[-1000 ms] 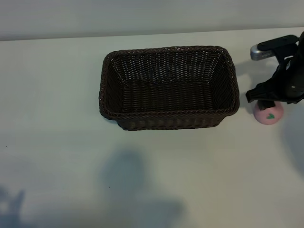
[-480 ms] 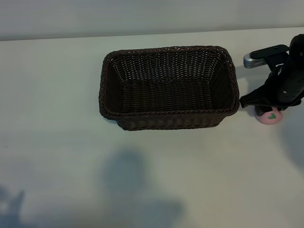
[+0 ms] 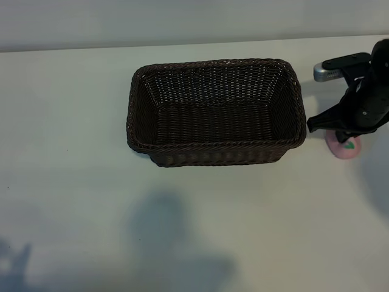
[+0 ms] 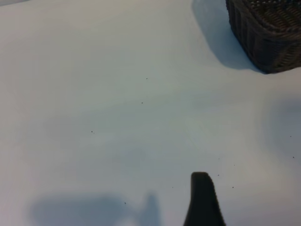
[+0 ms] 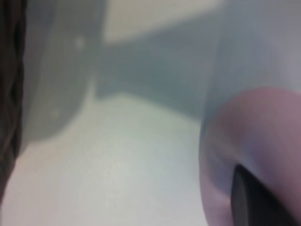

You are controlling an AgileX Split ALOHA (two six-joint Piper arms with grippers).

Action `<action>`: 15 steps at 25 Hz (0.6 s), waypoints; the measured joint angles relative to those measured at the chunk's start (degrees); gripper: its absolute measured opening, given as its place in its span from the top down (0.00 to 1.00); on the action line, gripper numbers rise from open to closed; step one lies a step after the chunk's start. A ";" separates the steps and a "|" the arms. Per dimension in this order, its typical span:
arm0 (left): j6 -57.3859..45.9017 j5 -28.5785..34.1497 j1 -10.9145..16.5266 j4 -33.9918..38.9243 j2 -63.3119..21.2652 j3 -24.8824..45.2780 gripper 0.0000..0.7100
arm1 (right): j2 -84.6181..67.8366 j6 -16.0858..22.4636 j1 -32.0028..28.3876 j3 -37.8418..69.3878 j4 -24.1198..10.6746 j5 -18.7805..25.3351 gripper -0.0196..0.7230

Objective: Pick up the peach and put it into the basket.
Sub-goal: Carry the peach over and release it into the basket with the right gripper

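The right hand is reaching steeply down at the right edge of the exterior view, its black body covering the top of the peach. The peach is sitting on the white worktop, just right of the basket and clear of its wall, with its lower pink half and a bit of the green leaf mark peeking out under the hand. In the right wrist view the peach is filling the near corner, very close to the camera, and one dark fingertip is lying against its pink skin. The hand is pressing on the fruit, and its fingers are already pinched together on top.

The basket is standing upright in the middle of the worktop, nothing inside it, long side facing the camera.

The left arm is not appearing in the exterior view. Its wrist view is looking across bare worktop toward a corner of the basket, which is well away from it. Only one dark fingertip of the left hand is poking into view, so the second finger is off to the side and the hand is standing wide, holding nothing.
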 joint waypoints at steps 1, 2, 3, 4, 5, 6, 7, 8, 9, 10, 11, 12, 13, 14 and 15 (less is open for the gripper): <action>0.00 0.00 0.00 0.00 0.00 0.00 0.30 | -0.35 0.05 0.00 -0.99 -0.07 1.02 0.92; -0.06 0.00 0.00 0.00 0.00 0.00 0.30 | -0.61 0.05 0.00 -2.01 -0.21 2.32 0.92; -0.06 0.00 0.00 0.00 0.00 0.00 0.30 | -1.07 0.05 0.00 -2.87 -0.21 3.48 0.92; -0.10 0.00 0.00 0.00 0.00 0.00 0.30 | -1.55 0.05 0.00 -3.99 -0.16 4.35 0.92; -0.10 0.00 0.00 0.00 0.00 0.00 0.30 | -2.08 0.05 0.00 -5.09 -0.16 5.56 0.92; -0.10 0.00 0.00 0.00 0.00 0.00 0.30 | -2.66 0.05 0.00 -5.95 -0.16 6.58 0.92; -0.10 0.00 0.00 0.00 0.00 0.00 0.30 | -3.31 0.05 0.00 -6.91 -0.16 7.69 0.92; -0.10 0.00 0.00 0.00 0.00 0.00 0.30 | -3.95 0.00 0.00 -7.85 -0.16 8.72 0.92; -0.10 0.00 0.00 0.00 0.00 0.00 0.30 | -4.51 -0.17 0.00 -8.73 -0.16 10.03 0.92; -0.10 0.00 0.00 0.00 0.00 0.00 0.30 | -5.24 -0.47 0.00 -9.42 -0.16 11.19 0.92; -0.10 0.00 0.00 0.00 0.00 0.00 0.30 | -6.02 -0.76 0.00 -10.11 -0.16 11.90 0.92; -0.10 0.00 0.00 0.00 0.00 0.00 0.30 | -6.81 -0.88 0.00 -10.72 -0.16 12.52 0.92; -0.10 0.00 0.00 0.00 0.00 0.00 0.30 | -7.49 -0.88 0.00 -11.19 -0.16 13.09 0.92; -0.10 0.00 0.00 0.00 0.00 0.00 0.30 | -8.23 -0.89 0.00 -11.74 -0.16 13.65 0.92; -0.10 0.00 0.00 0.00 0.00 0.00 0.30 | -8.86 -1.09 0.00 -12.36 -0.16 14.37 0.92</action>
